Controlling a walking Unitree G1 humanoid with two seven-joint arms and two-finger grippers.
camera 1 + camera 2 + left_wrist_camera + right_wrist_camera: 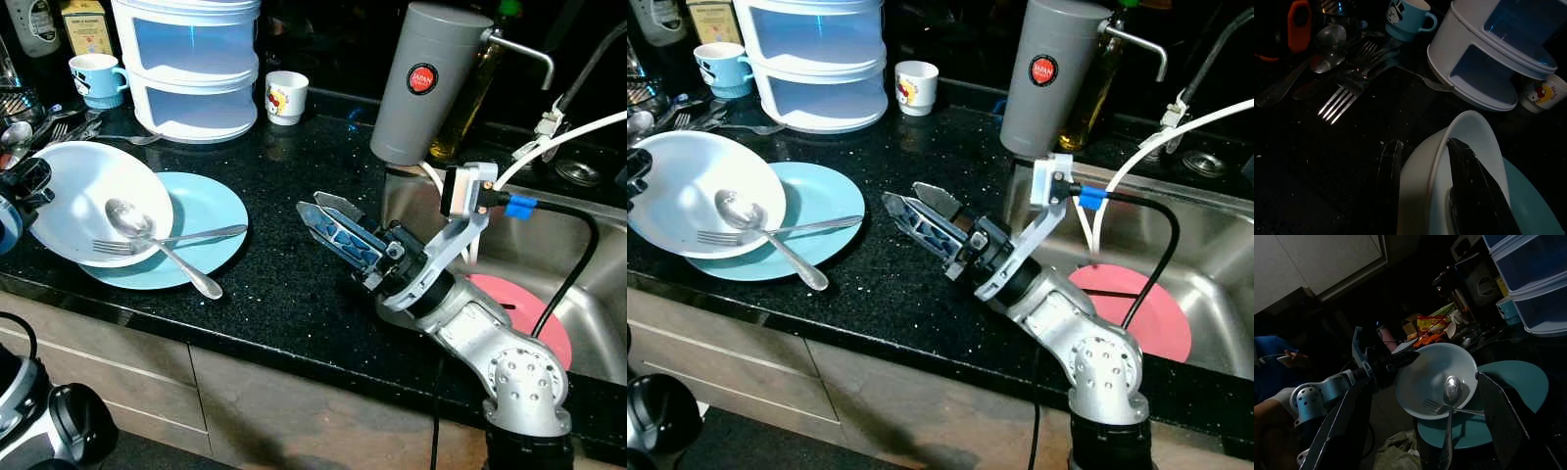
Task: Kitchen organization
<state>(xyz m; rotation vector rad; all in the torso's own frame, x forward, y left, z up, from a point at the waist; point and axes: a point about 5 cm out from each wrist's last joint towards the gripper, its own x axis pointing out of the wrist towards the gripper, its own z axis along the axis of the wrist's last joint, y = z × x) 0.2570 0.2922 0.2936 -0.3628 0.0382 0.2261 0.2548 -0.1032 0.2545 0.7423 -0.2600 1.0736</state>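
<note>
A white bowl (83,186) sits on a light blue plate (211,211) at the left of the black counter. A spoon (147,240) and a fork (181,238) lie across the bowl, with their handles out over the plate. My left gripper (22,186) is at the bowl's left rim. In the left wrist view one finger (1388,166) is outside the rim and the other inside, open around it. My right gripper (328,217) hovers open over the bare counter right of the plate, pointing at it, with nothing between its fingers.
A pink plate (534,318) lies in the steel sink (588,245) at right. Behind stand a grey canister (423,83), a white stacked container (191,64), a blue mug (96,78) and a white cup (286,96). Loose cutlery (49,127) lies far left. A person's blue sleeve (1268,350) is beyond the counter.
</note>
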